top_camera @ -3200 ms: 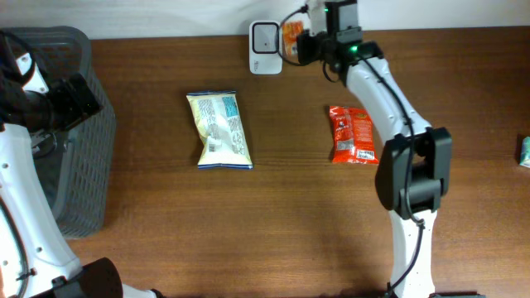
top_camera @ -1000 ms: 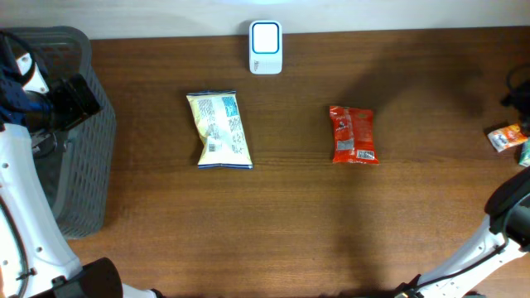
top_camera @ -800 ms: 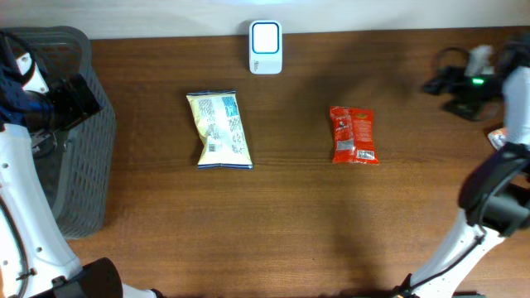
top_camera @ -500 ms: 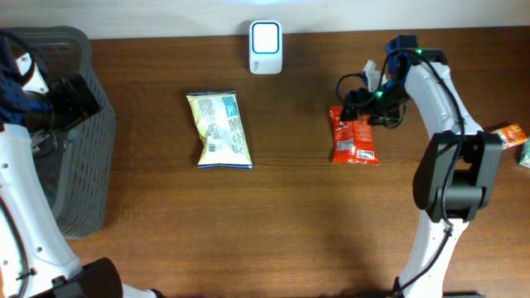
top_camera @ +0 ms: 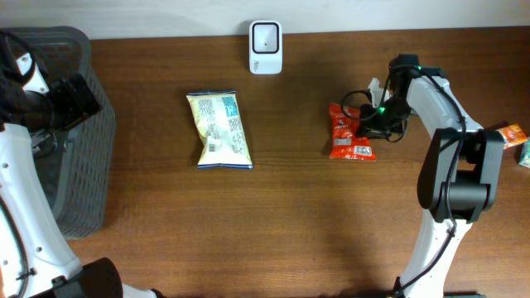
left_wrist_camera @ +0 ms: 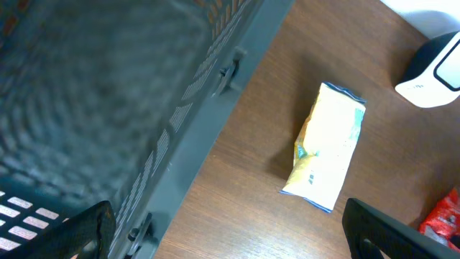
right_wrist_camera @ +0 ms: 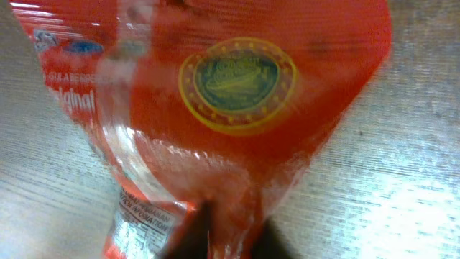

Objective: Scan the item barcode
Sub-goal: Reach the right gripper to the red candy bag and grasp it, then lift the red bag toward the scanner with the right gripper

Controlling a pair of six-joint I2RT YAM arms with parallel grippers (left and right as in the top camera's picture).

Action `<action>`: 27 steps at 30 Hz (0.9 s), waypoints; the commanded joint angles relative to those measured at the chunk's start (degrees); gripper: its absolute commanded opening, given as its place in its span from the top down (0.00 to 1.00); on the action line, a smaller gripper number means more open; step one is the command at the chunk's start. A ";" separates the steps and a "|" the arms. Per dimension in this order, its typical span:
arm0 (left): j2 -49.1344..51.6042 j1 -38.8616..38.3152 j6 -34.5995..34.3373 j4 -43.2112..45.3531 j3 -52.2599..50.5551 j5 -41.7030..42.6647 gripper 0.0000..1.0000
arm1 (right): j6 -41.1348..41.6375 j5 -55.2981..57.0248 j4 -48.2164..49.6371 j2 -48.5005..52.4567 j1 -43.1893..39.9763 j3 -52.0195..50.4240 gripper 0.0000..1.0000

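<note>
A brown wooden table runs under a pale strip of wall. At the back edge stands a white scanner [top_camera: 265,47], its window facing up. A grey mesh basket [top_camera: 74,165] sits at the table's left end. A yellow and white snack bag [top_camera: 220,130] lies flat between the basket and the middle of the table, printed back upward.

The red snack bag [top_camera: 348,134] lies right of centre, in front of the scanner and off to its right, well apart from it. Its white label panel faces up at the near end. The right gripper [top_camera: 367,117] is at the bag's far right corner, jaws pinched together on the film there. In the right wrist view the red film [right_wrist_camera: 237,108] fills the picture and gathers to a crease where the dark fingers [right_wrist_camera: 188,236] nip it. The wood shows on either side.

The left gripper [left_wrist_camera: 230,241] hangs above the basket's rim, spread wide and holding nothing. Its two fingertips [left_wrist_camera: 79,234] show only at the lower corners of that view.

At the far right edge of the table lie a small orange packet [top_camera: 507,135] and a greenish item [top_camera: 525,151] cut off by the frame.
</note>
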 commanded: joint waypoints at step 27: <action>-0.24 0.20 -0.55 0.07 -0.15 0.61 0.01 | 14.27 31.76 -2.56 0.35 22.86 10.40 0.20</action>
